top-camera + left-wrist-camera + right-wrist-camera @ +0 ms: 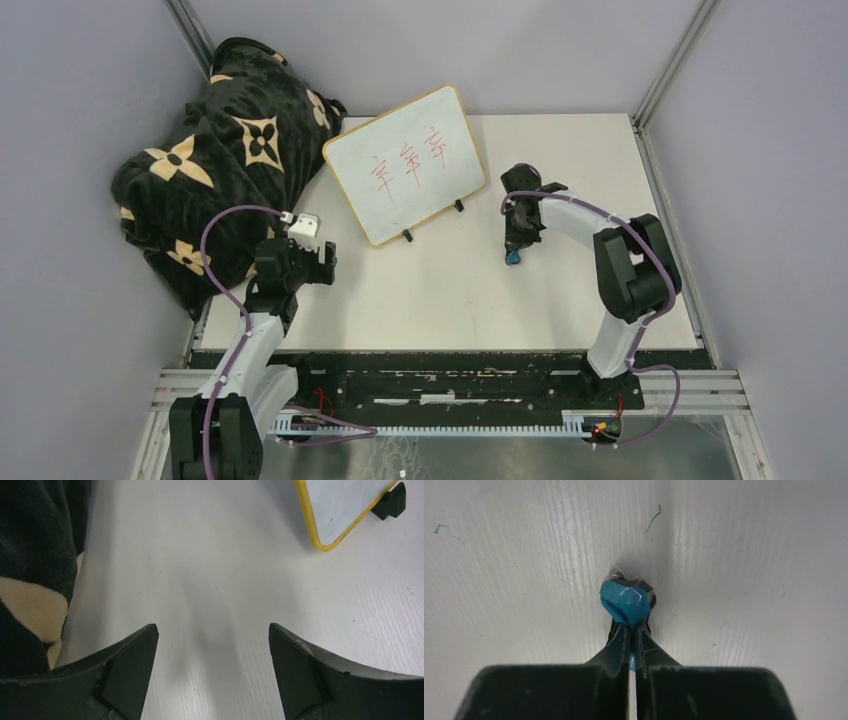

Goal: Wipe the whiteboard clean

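The whiteboard (408, 176) stands tilted on two black feet at the back middle of the table, with red handwritten marks on it. Its yellow-tan corner (327, 542) and one foot show at the top right of the left wrist view. My right gripper (514, 252) is to the right of the board, pointing down, shut on a small blue wad wrapped in clear film (626, 602) that touches the table. My left gripper (213, 635) is open and empty over bare table, left of the board's near corner.
A black blanket with tan flower shapes (215, 155) is heaped at the back left and reaches the left gripper's side (35, 575). Grey walls and metal rails close in the table. Small green scribbles (654, 517) mark the tabletop.
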Motion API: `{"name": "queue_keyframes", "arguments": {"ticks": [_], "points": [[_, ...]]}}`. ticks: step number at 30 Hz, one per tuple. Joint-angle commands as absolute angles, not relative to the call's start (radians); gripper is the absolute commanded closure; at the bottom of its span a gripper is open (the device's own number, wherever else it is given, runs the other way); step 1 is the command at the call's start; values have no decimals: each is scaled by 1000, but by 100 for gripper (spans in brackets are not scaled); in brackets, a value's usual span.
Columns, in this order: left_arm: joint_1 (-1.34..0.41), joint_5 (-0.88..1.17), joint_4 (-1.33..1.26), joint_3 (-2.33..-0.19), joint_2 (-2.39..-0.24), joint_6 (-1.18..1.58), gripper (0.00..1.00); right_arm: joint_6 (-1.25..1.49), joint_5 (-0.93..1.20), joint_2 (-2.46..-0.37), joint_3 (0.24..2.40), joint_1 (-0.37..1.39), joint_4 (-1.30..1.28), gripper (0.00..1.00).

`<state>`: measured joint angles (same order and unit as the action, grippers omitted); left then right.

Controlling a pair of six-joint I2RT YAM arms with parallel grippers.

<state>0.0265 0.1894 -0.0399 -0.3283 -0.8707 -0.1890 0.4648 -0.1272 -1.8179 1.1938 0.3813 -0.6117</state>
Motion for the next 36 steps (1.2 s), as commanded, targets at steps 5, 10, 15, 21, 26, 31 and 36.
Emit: {"name": "queue_keyframes", "arguments": {"ticks": [5, 10, 15, 21, 26, 31, 36], "points": [[29, 185, -85, -386, -899, -232, 11, 494, -51, -1635, 1046, 397, -482, 99], [29, 240, -81, -399, -879, -234, 11, 496, -92, -1467, 956, 414, -470, 99], [30, 265, -66, -387, -864, -241, 11, 494, -100, -1505, 980, 414, -522, 99], [29, 252, -49, -385, -861, -248, 11, 513, -62, -1618, 994, 422, -522, 93], [29, 252, -49, -382, -865, -250, 11, 520, -64, -1640, 990, 429, -520, 75], [29, 248, -49, -379, -868, -253, 11, 525, -59, -1632, 987, 435, -510, 63], [30, 246, -48, -377, -864, -254, 11, 525, -58, -1623, 986, 440, -504, 57]]}}
